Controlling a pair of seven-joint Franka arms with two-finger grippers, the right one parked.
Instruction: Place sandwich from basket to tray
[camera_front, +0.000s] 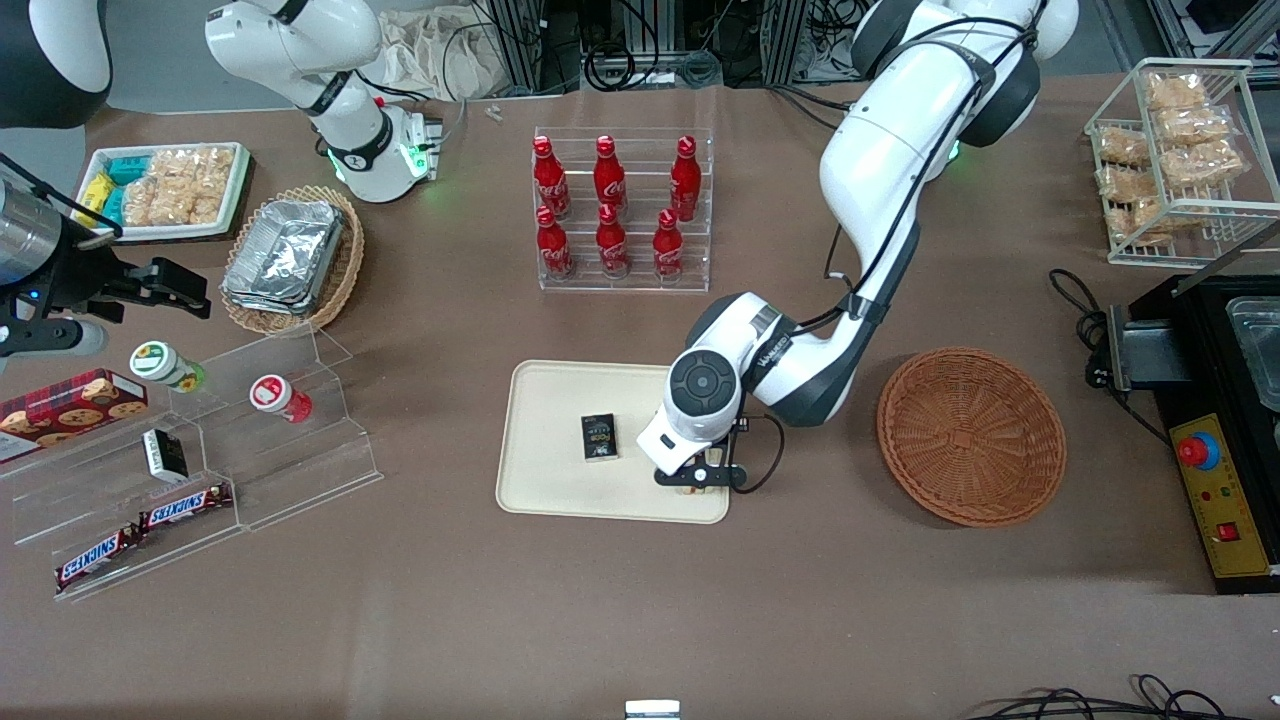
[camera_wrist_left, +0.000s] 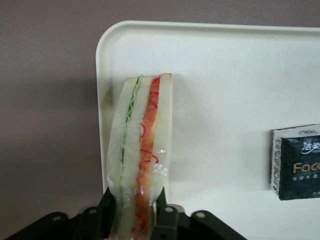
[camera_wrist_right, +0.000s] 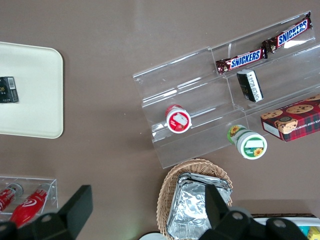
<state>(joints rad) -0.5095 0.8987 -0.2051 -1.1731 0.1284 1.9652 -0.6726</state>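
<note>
I have the gripper (camera_wrist_left: 137, 210) opening around the wrapped sandwich (camera_wrist_left: 140, 150), standing on edge at the tray (camera_front: 545, 490) corner nearest the empty basket (camera_front: 970, 435). Released this close to the rim, it could tip out onto the table.

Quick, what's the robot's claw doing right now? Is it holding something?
Gripper: opening to let go of the sandwich, low over the tray, at the corner nearest the basket.
</note>
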